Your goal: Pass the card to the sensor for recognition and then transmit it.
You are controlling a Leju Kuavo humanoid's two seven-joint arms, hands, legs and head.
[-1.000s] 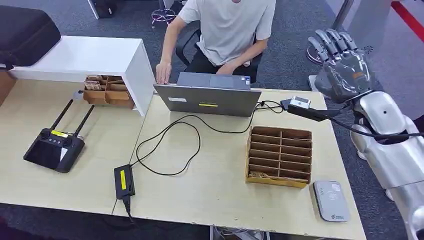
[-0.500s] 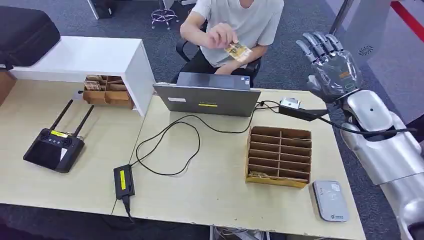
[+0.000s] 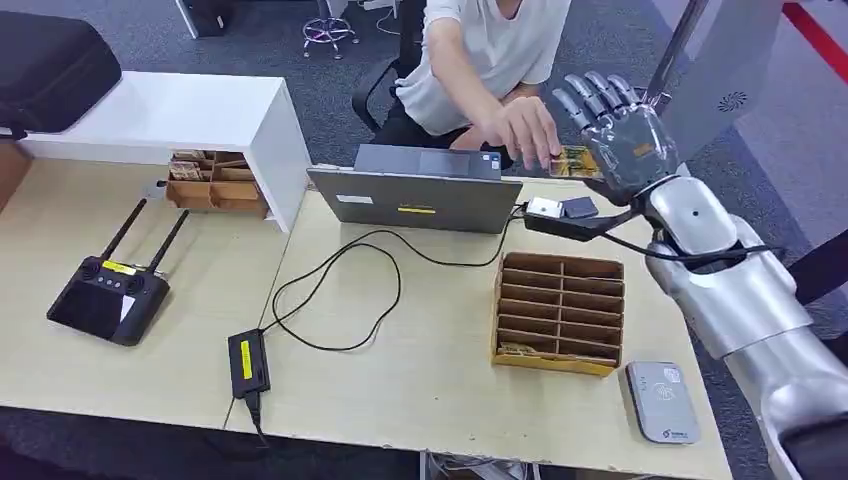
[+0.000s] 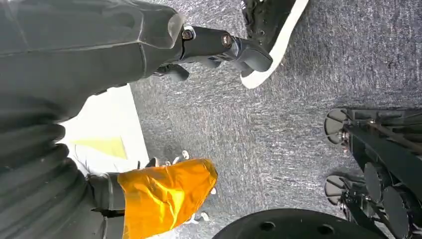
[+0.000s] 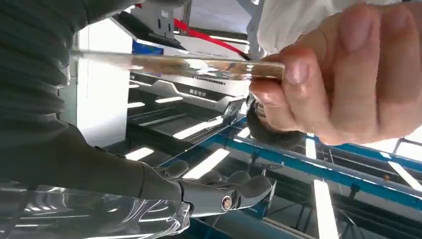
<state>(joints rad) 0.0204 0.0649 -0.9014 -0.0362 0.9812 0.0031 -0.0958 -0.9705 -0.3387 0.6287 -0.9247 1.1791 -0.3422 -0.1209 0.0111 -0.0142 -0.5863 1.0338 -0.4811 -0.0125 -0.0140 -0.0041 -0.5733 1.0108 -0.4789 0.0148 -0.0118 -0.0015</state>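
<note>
Though the person's hand [image 3: 522, 128] half hides the card [image 3: 574, 161], right hand [image 3: 622, 135] fingers stay apart.

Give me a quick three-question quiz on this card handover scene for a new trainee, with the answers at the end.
1. True or false: the card already lies on the white card reader.
2. Who is gripping the card? A) the person's hand B) the robot's right hand C) nobody
3. Fill in: the card reader lies on the table near the corner of the wooden ____.
Key: 1 false; 2 A; 3 organizer.
</note>
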